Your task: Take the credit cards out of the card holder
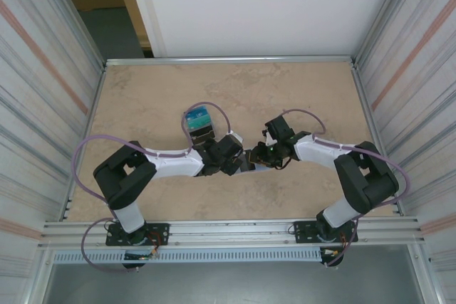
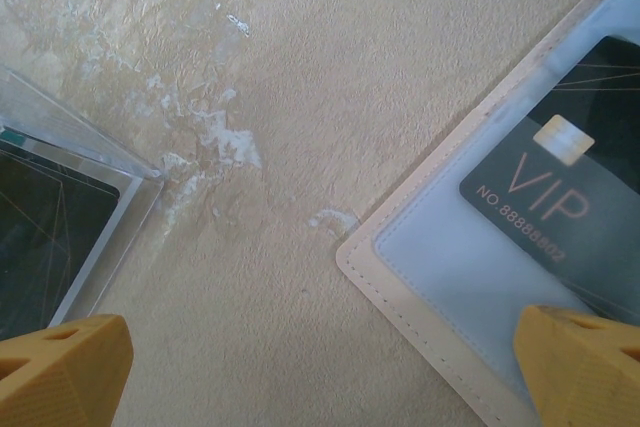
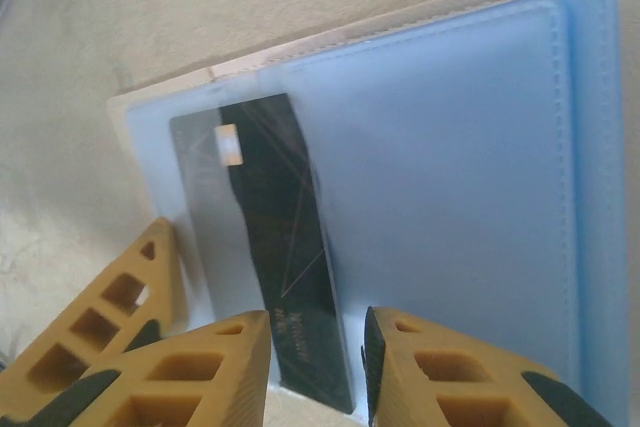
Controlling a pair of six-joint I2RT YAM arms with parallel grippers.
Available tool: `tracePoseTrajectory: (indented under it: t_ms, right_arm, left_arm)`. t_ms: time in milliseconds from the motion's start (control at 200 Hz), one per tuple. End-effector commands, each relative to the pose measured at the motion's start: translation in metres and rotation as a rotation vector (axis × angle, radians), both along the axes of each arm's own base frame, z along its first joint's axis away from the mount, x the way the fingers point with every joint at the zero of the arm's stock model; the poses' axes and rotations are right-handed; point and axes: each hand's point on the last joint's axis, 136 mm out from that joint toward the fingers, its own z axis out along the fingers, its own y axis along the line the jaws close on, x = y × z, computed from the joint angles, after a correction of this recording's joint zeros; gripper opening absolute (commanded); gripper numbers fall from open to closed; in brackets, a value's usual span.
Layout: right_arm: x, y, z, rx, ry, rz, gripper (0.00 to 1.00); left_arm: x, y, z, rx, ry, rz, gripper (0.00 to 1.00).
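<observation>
Evidently early days: the card holder (image 3: 450, 197) lies open on the bench (image 2: 330, 77); the right pincer (image 3: 315, 322) is still closing on a dark card (image 3: 300, 247) partly in its pocket; the left pincer (image 2: 320, 337) hangs wide; nothing looks freed yet.

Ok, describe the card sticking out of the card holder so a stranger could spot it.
On the beige table, about mid-width, lies the open card holder with pale blue lining. The dark card with a small chip slants out of its pocket, its end between the right end effector's fingers. The other dark card sits inside a clear case.
</observation>
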Motion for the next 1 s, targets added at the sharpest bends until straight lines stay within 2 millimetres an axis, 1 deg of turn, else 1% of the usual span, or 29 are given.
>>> tracePoseTrajectory:
  t_ms: [0,95,241,401,481,551,671,762,997]
  right_arm:
    - [-0.002,0.001,-0.006,0.018,0.028,-0.007,0.31]
    - [-0.003,0.001,-0.01,0.015,0.04,-0.006,0.3]
    - [-0.005,0.01,-0.008,0.089,0.047,0.005,0.3]
    - [-0.007,0.014,-0.005,0.15,0.055,0.005,0.28]
    - [-0.006,0.017,-0.002,0.201,0.054,0.002,0.24]
    - [-0.006,0.019,0.002,0.238,0.051,0.0,0.17]
    - [-0.006,0.019,0.003,0.243,0.052,0.001,0.06]
    - [-0.007,0.019,0.002,0.24,0.053,0.0,0.0]
    - [-0.005,0.014,0.001,0.217,0.039,-0.009,0.0]
  left_arm:
    - [-0.009,0.01,-0.014,0.038,0.043,0.001,0.99]
    - [-0.009,0.01,-0.014,0.036,0.045,0.001,0.99]
    - [-0.009,0.01,-0.015,0.04,0.048,0.001,0.99]
    - [-0.01,0.01,-0.015,0.038,0.051,0.001,0.99]
    - [-0.01,0.01,-0.016,0.039,0.051,0.002,0.99]
    - [-0.011,0.01,-0.015,0.038,0.051,0.002,0.99]
    - [-0.012,0.009,-0.013,0.038,0.05,-0.003,0.99]
    - [-0.012,0.009,-0.013,0.041,0.048,-0.002,0.99]
    - [-0.011,0.01,-0.014,0.047,0.048,0.003,0.99]
